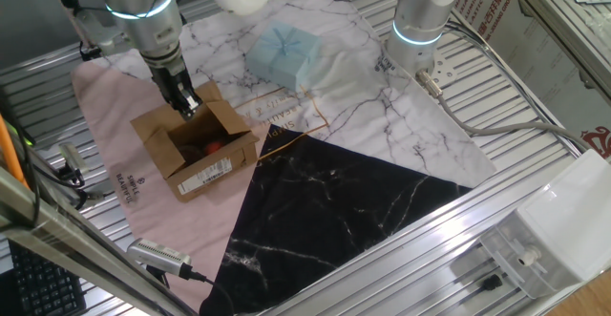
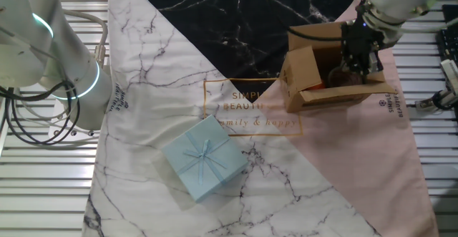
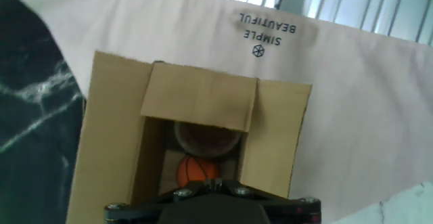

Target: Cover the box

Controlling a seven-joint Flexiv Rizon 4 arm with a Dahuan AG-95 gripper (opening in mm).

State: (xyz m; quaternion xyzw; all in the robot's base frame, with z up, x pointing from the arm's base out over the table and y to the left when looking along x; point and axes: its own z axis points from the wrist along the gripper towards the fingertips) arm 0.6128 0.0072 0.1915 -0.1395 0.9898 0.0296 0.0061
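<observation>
The box is a small brown carton with a white label on its near long side, standing on the pink cloth. Its flaps stand open except the two short flaps, which lean in over the opening. Inside lie an orange ball and a round brown thing. My gripper hangs just over the back of the opening, by the rear flap. In the hand view its fingertips meet with nothing between them. The other fixed view shows the gripper above the box.
A pale blue gift package lies on the white marble cloth behind the box. A black marble cloth covers the front right. A second, idle arm's base stands at the back. Cables and small tools lie on the slatted table's left edge.
</observation>
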